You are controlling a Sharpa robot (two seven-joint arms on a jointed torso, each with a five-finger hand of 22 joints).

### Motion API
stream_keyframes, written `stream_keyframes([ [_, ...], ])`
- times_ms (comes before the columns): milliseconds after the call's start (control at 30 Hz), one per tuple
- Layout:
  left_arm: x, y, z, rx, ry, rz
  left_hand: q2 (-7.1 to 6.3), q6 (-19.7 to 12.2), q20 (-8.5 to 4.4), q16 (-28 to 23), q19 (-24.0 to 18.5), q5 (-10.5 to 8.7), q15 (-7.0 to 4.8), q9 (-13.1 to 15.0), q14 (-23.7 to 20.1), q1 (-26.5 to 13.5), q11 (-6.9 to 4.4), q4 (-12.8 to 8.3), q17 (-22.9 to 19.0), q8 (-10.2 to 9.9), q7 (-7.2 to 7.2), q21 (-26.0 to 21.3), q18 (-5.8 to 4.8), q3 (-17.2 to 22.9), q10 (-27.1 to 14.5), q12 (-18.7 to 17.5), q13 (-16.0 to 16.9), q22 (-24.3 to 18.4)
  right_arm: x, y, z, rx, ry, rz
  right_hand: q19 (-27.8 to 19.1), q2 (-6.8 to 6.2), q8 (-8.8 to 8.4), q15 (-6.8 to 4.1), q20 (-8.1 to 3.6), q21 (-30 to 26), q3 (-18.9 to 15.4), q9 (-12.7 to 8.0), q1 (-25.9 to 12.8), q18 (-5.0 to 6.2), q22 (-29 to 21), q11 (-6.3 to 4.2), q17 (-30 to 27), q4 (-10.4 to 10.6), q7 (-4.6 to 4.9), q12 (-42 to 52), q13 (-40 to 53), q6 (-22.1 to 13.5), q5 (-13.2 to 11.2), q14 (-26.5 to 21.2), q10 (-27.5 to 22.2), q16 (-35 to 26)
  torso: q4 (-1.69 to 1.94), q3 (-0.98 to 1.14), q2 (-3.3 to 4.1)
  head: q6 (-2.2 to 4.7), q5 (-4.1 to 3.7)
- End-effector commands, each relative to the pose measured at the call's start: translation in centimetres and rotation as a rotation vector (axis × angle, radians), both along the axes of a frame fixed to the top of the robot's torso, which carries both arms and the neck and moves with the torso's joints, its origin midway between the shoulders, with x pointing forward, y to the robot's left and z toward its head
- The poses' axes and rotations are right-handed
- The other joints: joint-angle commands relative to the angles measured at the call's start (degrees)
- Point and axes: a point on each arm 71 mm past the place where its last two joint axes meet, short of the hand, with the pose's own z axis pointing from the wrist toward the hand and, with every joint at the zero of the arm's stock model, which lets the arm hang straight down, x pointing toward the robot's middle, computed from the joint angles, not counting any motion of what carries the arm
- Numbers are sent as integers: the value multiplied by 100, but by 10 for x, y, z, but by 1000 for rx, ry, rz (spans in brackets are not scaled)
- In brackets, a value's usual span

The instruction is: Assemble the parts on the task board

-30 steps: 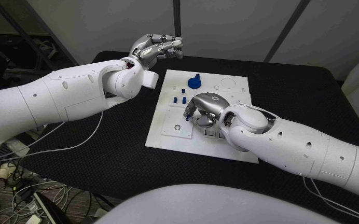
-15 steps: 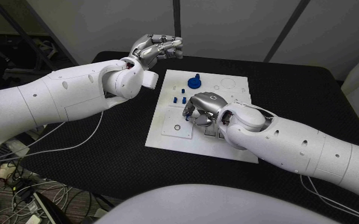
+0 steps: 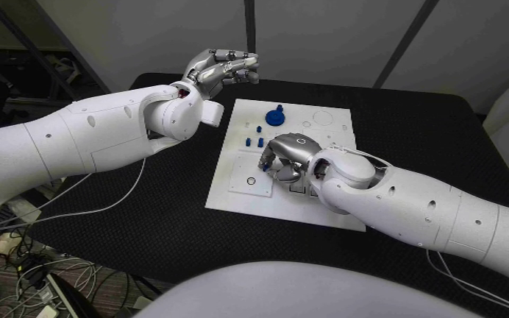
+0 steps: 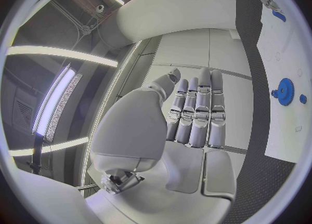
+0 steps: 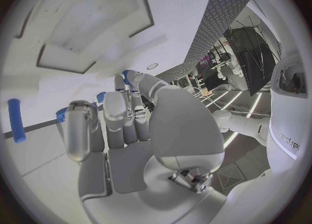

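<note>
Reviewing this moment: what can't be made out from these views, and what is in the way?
- Head view: the right hand covers the middle of the task board; whatever its fingers touch or hold is hidden.
- Right wrist view: blue bits peek past the fingertips; a grip cannot be told.
- Head view: the small blue parts are too small to tell their shapes.
- Left wrist view: the blue gear sits distorted at the rim.

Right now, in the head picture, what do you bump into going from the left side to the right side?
Left arm → left hand → blue gear on the task board → right arm.
</note>
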Motion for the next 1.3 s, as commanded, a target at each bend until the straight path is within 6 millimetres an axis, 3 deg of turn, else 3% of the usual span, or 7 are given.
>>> stream_keyframes([
  [33, 0, -1, 1, -7, 0, -12, 50, 3, 31, -33, 9, -38, 1, -1, 37, -5, 30, 2, -7, -30, 37, -38, -89, -20, -19, -33, -8, -5, -2, -2, -4, -36, 9, 9, 312, 4, -4, -4, -20, 4, -22, 9, -46, -59, 1082, -14, 15, 1, -4, -5, -3, 11, -20, 130, -3, 3, -2, 2, 0, 1, -4],
  [267, 0, -1, 1, -6, 3, -12, 60, -3, 33, -53, 8, -53, 2, -2, 43, -5, 33, 1, -9, -35, 41, -41, -88, -23, -25, -37, -8, -17, -2, -4, -2, -21, -12, -7, 294, -38, -44, 6, -14, -33, -26, -1, -77, -50, 1062, 4, -33, 0, 15, -23, -25, -64, -22, 122, -75, -11, -2, 3, -1, 1, -8],
  [467, 1, -1, 0, -6, 6, -14, 60, -14, 37, -76, 5, -69, 7, -5, 48, -13, 38, 2, -10, -43, 47, -47, -89, -34, -36, -42, -8, -32, 0, -5, 0, 14, -37, -24, -56, -297, -60, 204, 145, -805, -60, -199, -158, 123, 579, 244, -609, -37, 231, -17, -118, -736, -243, -51, -1049, -447, 3, 1, 2, 1, -7],
  [633, 1, 0, 0, -5, 11, -19, 59, -23, 40, -95, 2, -82, 11, -7, 49, -19, 41, 1, -11, -50, 50, -52, -90, -43, -43, -46, -8, -45, 1, -6, 4, 61, -56, -36, -143, -338, -55, 228, 199, -1053, -287, -292, -104, 180, 421, 269, -836, -37, 169, 6, -106, -939, -302, -92, -1383, -563, 1, 2, 1, 1, 5],
  [967, 0, -1, -2, -5, 31, -44, 57, -47, 53, -147, -6, -132, 23, -12, 65, -48, 54, 9, -11, -67, 65, -72, -91, -79, -71, -58, -7, -89, -7, -15, 15, 147, -75, -66, -103, -292, -54, 222, 201, -1027, -384, -312, -77, 173, 432, 265, -782, 0, 92, 55, -92, -995, -296, -46, -1370, -460, 7, 3, -3, 1, 11],
  [1167, 1, 2, -3, -3, 33, -41, 58, -53, 56, -161, -8, -142, 25, -14, 67, -47, 56, 6, -12, -71, 66, -78, -90, -84, -76, -59, -6, -101, -14, -38, 25, 169, -60, -103, -49, -236, -25, 201, 185, -956, -406, -301, -41, 155, 474, 237, -796, 27, 108, 128, -79, -921, -281, -26, -1241, -416, -11, -4, -14, 1, -47],
  [1300, 1, 3, -3, -3, 33, -41, 58, -53, 56, -161, -8, -142, 25, -14, 67, -47, 56, 6, -12, -71, 66, -78, -90, -84, -76, -59, -6, -101, -3, -59, 37, 139, -61, -162, -16, -239, -17, 195, 178, -888, -412, -298, -34, 139, 517, 227, -739, 29, 124, 146, -79, -887, -271, -7, -1198, -348, -23, -7, -13, 1, -115],
])
